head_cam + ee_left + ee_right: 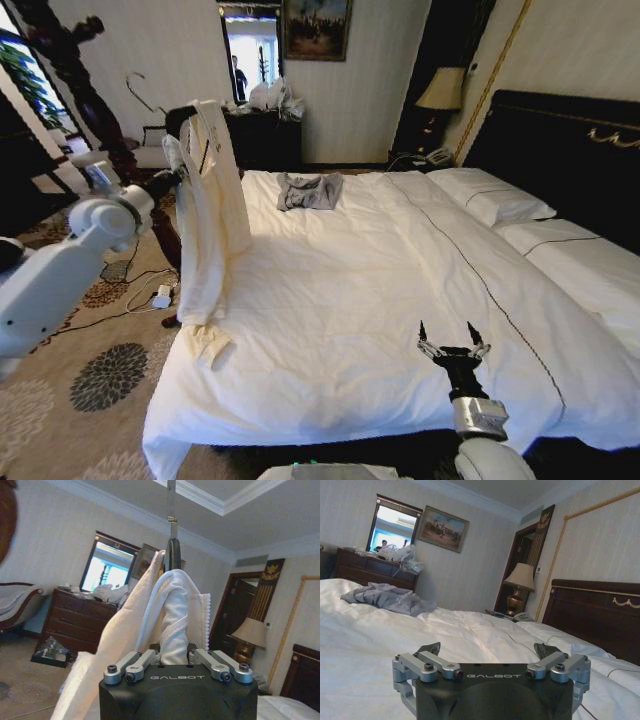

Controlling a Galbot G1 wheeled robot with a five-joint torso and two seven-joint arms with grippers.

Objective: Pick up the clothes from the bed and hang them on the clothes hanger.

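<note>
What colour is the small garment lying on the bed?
Grey; the small garment lies crumpled on the white bed, best seen in the head view.

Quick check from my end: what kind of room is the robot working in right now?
Most likely a hotel bedroom: a very wide bed with white pillows and a dark headboard, a shaded bedside lamp with a telephone beside it, and a dark wooden dresser under a mirror.
</note>
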